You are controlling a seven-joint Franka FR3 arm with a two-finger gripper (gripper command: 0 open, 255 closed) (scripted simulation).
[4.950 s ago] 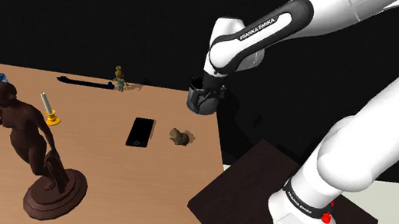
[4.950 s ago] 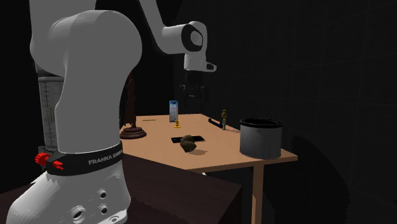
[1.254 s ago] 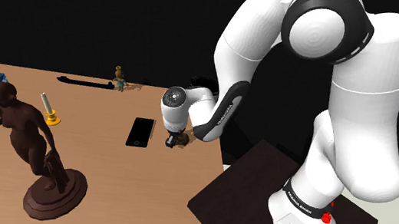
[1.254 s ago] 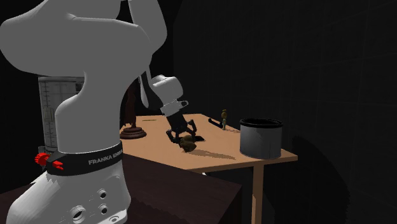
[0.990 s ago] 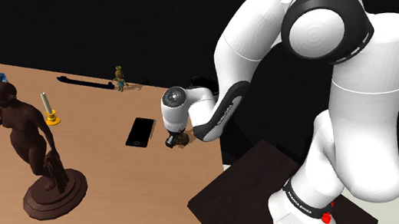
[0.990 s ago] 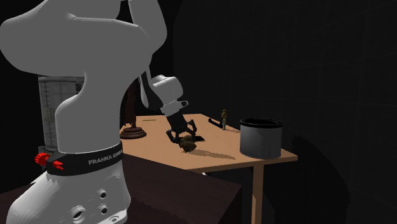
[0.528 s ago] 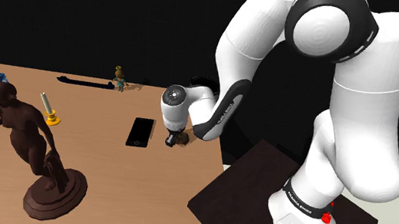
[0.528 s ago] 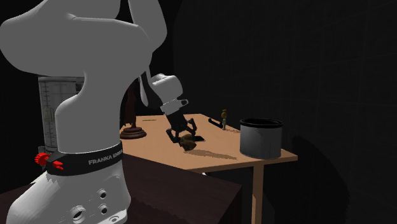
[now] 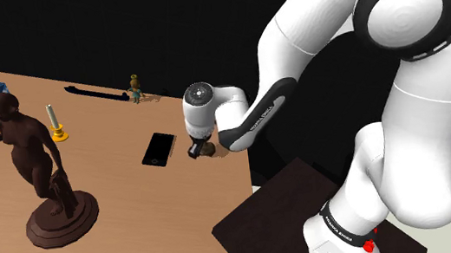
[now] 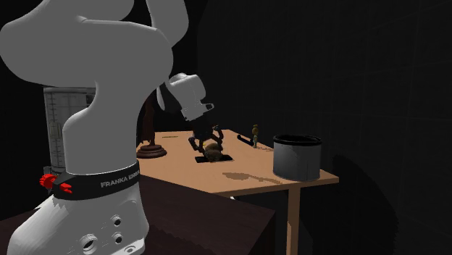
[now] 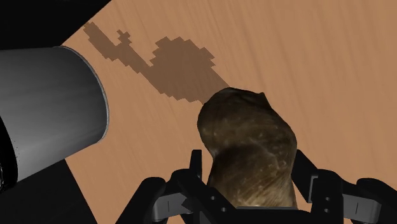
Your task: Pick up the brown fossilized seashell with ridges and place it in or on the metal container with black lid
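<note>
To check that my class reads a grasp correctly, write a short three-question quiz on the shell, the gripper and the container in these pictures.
1. In the second exterior view, on which side of the brown shell does the grey container stand?
2. True or false: the gripper is shut on the shell.
3. The shell is: A) held above the table; B) lying on it; C) inside the container.
Key: 1 right; 2 true; 3 A.
</note>
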